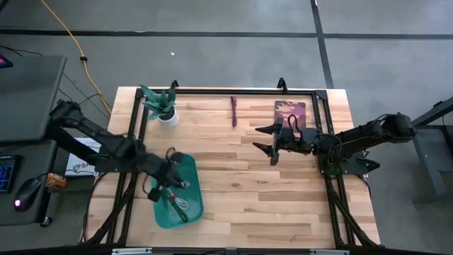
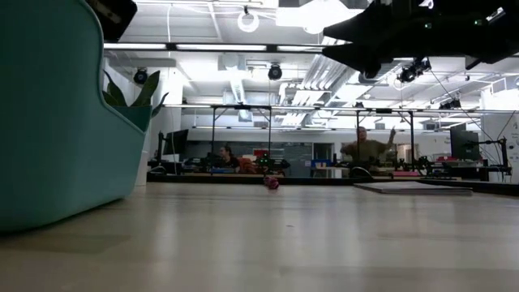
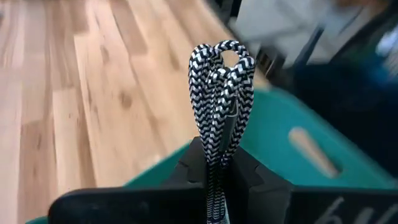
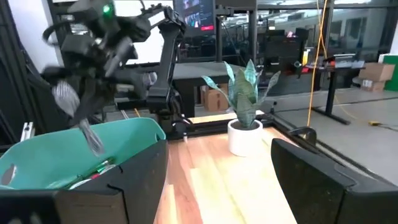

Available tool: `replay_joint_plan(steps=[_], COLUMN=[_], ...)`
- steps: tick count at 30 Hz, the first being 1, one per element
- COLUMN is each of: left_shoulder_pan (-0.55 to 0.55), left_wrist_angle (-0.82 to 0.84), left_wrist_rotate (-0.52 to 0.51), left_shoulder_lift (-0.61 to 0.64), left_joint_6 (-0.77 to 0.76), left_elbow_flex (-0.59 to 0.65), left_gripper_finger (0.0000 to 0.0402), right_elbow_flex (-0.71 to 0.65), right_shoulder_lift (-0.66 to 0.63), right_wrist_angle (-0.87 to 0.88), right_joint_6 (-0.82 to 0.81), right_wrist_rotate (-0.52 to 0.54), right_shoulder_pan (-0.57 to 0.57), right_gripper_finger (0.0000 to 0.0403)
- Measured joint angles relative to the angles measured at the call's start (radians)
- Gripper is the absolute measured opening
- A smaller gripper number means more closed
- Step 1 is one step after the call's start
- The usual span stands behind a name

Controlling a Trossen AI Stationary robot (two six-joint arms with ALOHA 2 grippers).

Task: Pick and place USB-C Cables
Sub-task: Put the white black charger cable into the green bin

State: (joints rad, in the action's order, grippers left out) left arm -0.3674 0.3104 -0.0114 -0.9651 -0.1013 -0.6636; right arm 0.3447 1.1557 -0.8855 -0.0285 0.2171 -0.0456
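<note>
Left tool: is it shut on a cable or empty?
Shut on one: the left tool clamps a black-and-white braided cable folded in a loop, above the teal bin.

Wide bare bench [image 1: 241,191] across the middle and near edge. Teal bin [image 1: 191,205] blocking the near-left corner, left hand [image 1: 172,178] above it. Potted plant [image 1: 163,106] at the far-left corner; maroon cable [image 1: 233,111] and dark book [image 1: 290,113] along the far edge.

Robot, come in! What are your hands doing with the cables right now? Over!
Left gripper shut on grey cable, above teal bin. Right gripper open, waiting mid-table. Maroon cable untouched.
</note>
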Motion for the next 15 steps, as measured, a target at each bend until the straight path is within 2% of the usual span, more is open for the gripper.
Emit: replay_joint_plan(steps=[5,15], left_shoulder_pan=[-0.028,-0.068], left_wrist_angle=[0.05,0.091], left_wrist_rotate=[-0.075,-0.079], left_shoulder_lift=[-0.132,-0.305], left_joint_6=[0.085,0.113], left_elbow_flex=[-0.003,-0.002], left_gripper_finger=[0.0,0.0], right_elbow_flex=[0.0,0.0], right_shoulder_lift=[0.0,0.0], right_wrist_angle=[0.025,0.033], right_joint_6=[-0.016,-0.02], right_wrist_rotate=[0.0,0.005], right_shoulder_pan=[0.0,0.0], right_gripper_finger=[0.0275,0.0275])
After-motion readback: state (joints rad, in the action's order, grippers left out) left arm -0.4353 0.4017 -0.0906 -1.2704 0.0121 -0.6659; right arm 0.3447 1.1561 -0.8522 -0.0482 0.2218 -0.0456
